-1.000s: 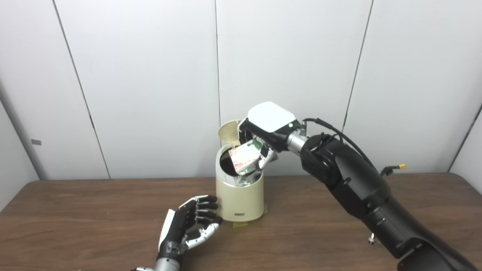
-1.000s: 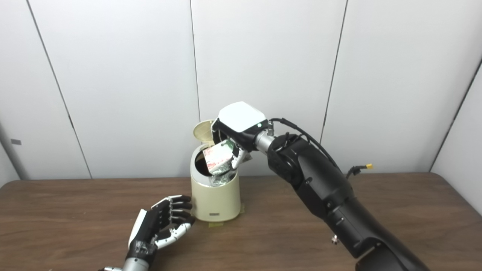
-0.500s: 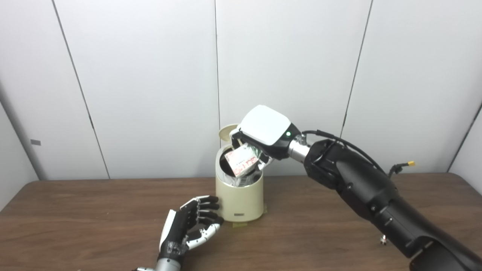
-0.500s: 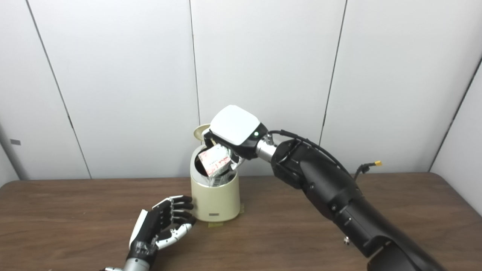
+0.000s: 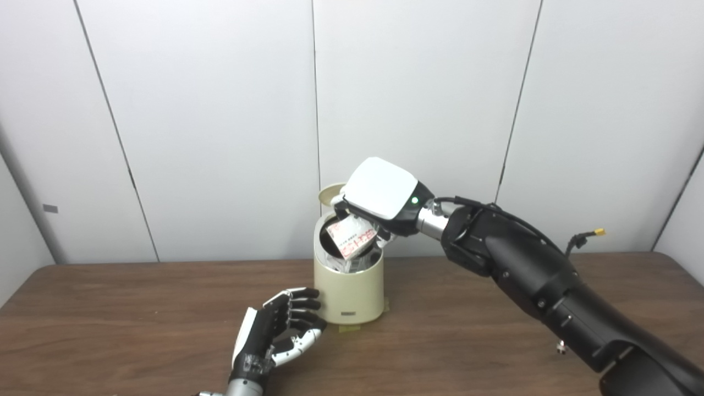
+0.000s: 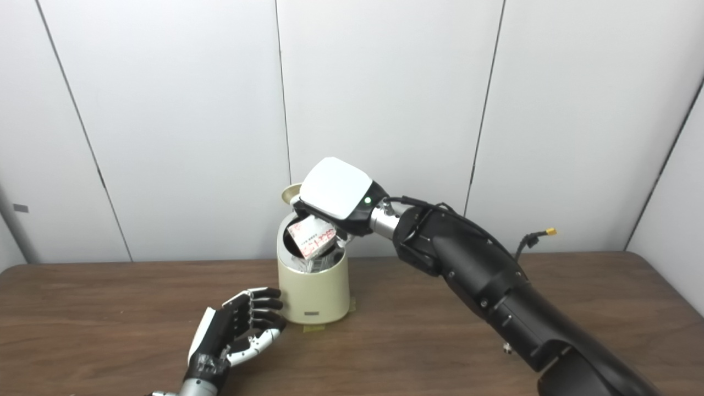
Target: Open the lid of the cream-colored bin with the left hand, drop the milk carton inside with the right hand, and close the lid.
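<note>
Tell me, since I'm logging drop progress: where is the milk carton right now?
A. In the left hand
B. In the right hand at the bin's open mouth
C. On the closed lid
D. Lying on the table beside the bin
B: the right hand grips the milk carton, tilted into the cream-colored bin, whose lid stands open.

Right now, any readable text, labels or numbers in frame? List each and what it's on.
None can be read.
Milk carton in the right hand: red print on its white face, too blurred to read.
Cream-colored bin: small dark label low on the front, too small to read.
</note>
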